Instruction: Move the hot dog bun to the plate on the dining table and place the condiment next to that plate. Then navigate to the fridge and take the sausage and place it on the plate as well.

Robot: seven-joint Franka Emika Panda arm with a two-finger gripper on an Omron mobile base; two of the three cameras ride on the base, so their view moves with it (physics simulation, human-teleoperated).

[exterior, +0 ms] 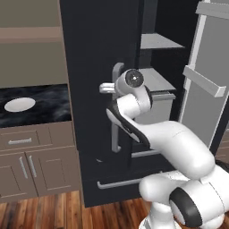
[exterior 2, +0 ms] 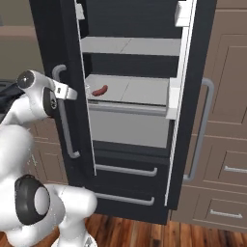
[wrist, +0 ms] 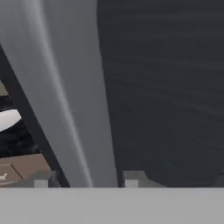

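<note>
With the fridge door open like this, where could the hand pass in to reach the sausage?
The sausage lies at the left end of the middle shelf, bare to its right. The gap above, under the upper shelf, is free. Crowding is left: the hand sits shut on the closed door's handle.

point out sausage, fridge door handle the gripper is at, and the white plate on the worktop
sausage [exterior 2: 100,90]: right base view, middle of the link on the fridge shelf.
fridge door handle [wrist: 74,109]: hand view, grey bar between the fingertips.
white plate [exterior: 19,104]: left base view, centre of the plate.
</note>
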